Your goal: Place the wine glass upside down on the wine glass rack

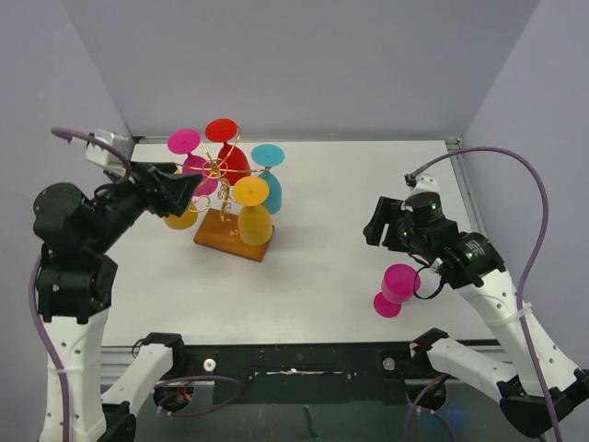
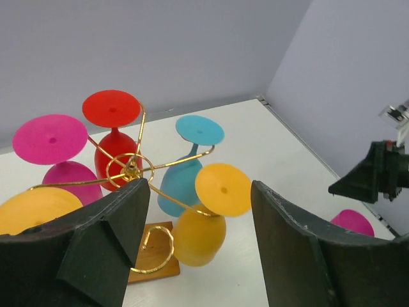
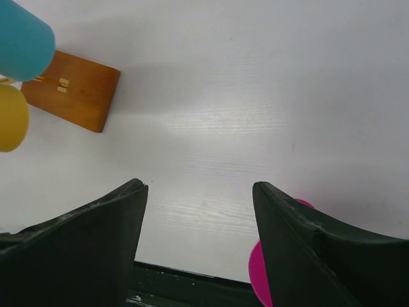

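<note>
The magenta glass (image 1: 397,286) stands upright by the worktop's near right edge, foot down and bowl pointing up. The right gripper (image 1: 382,226) hangs just to its far side, jaws spread and empty, and is by far the nearer arm. The left gripper (image 1: 187,189), also spread and holding nothing, sits at the rack (image 1: 216,236), left of centre.

Built of white links and black joint housings, left arm (image 1: 72,276) and right arm (image 1: 480,262) alike. Trailed by looping purple cables (image 1: 479,149). Tipped with matte black wedge jaws.
</note>
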`<state>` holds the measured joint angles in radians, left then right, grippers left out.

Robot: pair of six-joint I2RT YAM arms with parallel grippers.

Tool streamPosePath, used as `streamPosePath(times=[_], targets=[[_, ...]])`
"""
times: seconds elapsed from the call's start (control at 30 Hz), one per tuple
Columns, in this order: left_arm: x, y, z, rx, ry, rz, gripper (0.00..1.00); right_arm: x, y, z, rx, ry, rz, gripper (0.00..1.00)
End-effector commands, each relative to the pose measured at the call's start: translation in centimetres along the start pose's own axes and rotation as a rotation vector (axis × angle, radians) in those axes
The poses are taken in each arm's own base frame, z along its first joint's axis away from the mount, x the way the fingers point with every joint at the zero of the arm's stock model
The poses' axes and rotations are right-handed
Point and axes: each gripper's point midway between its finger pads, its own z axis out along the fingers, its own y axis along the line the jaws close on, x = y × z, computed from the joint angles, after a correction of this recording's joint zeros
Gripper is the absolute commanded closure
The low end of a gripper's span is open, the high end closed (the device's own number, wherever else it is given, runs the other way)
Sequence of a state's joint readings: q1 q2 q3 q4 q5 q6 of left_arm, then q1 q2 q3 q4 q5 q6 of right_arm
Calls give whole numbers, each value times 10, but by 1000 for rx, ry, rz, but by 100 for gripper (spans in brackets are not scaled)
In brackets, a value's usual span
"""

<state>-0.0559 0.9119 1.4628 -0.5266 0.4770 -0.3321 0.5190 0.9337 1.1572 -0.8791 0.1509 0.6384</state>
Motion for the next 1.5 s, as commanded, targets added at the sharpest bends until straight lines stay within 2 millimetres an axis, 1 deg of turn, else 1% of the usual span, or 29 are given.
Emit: streamPosePath(times=[0.0, 0.13, 0.2, 0.33, 0.43, 0.57, 0.63, 0.73, 0.87, 1.0, 1.1, 1.2, 1.27, 1.4, 1.47], targets=[[7, -11, -21, 26, -63, 136, 37, 6, -13, -6, 91, 37, -29, 36], [22, -19, -39, 45, -82, 127, 37, 28, -18, -7, 153, 100, -36, 42], [27, -22, -48, 51, -94, 126, 37, 39, -24, -9, 193, 123, -29, 46], [36, -25, -57, 60, -105, 128, 37, 54, -42, -21, 252, 136, -4, 49], [36, -26, -59, 64, -120, 135, 37, 65, -45, -26, 242, 159, 4, 49], [31, -25, -57, 65, -154, 154, 37, 80, -47, -19, 232, 199, -5, 50], [28, -24, -57, 58, -177, 159, 36, 87, -47, -13, 229, 221, -11, 53], [24, -22, -58, 42, -201, 163, 36, 96, -48, -6, 224, 238, -13, 60], [21, -21, -60, 33, -217, 171, 34, 100, -47, 1, 218, 244, -11, 66], [19, -21, -59, 34, -228, 176, 33, 102, -45, 9, 219, 254, -16, 70], [17, -21, -58, 30, -229, 163, 33, 103, -45, 12, 228, 262, -21, 78], [18, -11, -51, -26, -186, 113, 33, 102, -46, 13, 241, 259, -23, 88], [20, -8, -47, -42, -155, 96, 33, 99, -45, 12, 238, 251, -22, 92], [17, -17, -45, 8, -158, 85, 33, 91, -41, 10, 222, 228, -17, 100], [13, -23, -45, 36, -171, 76, 33, 84, -36, 7, 207, 212, -15, 100]])
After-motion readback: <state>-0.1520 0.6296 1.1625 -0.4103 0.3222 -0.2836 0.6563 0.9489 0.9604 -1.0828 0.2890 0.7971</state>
